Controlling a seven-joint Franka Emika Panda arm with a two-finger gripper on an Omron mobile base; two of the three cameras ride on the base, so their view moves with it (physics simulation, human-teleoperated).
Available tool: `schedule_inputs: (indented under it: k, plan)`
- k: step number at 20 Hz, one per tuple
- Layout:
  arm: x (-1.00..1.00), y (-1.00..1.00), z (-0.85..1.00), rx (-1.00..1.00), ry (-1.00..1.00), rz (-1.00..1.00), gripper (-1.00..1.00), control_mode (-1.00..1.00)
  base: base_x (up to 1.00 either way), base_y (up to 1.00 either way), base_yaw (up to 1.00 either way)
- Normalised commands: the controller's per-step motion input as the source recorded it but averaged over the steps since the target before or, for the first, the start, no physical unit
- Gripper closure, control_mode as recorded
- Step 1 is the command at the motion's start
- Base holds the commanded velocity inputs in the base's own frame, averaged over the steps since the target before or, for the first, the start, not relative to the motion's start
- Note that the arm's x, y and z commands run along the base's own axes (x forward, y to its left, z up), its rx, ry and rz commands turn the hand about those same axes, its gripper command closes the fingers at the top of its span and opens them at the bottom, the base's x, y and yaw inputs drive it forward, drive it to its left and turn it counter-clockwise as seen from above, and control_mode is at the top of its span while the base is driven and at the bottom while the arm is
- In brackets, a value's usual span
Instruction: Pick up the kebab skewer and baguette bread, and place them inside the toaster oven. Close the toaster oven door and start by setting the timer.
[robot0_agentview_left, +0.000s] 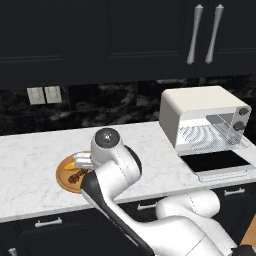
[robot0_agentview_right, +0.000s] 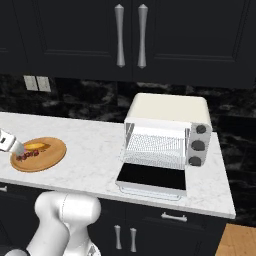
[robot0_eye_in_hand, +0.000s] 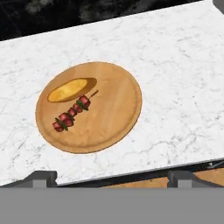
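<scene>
Hand view, my listing: gripper (robot0_eye_in_hand: 112, 177) jaws spread wide, holding nothing, above round wooden board (robot0_eye_in_hand: 118, 118); kebab skewer (robot0_eye_in_hand: 72, 111) just beside baguette bread (robot0_eye_in_hand: 71, 89) on it. Toaster oven (robot0_agentview_right: 167, 132), door (robot0_agentview_right: 152, 178) down, well apart.

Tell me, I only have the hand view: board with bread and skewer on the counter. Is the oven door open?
Observer: Yes, the oven door lies folded down flat.
Operator: Anything already inside?
Observer: No, the wire rack is bare.
Operator: Where is the oven from the board?
Observer: In the right base view, the oven stands to the right of the board, bare counter between.
</scene>
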Motion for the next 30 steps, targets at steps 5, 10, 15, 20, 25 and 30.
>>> schedule_inputs:
  k: [5,10,15,20,25,30]
  plan:
    - [-0.03,0.7,-0.29,0.17,0.1,-0.11,-1.0,-1.0,0.0,0.0,0.0]
    - [0.06,0.0,-0.07,0.09,0.09,0.0,-1.0,-1.0,0.0,0.0,0.0]
    - [0.0,0.09,-0.23,0.02,0.0,0.0,-1.0,-1.0,0.0,0.0,0.0]
    - [0.23,0.04,-0.19,0.0,0.0,0.0,-1.0,-1.0,0.0,0.0,0.0]
    - [0.35,-0.05,-0.03,0.0,0.09,0.0,-1.0,-1.0,0.0,0.0,0.0]
    - [0.32,0.04,-0.34,0.0,0.13,0.0,-1.0,-1.0,0.0,0.0,0.0]
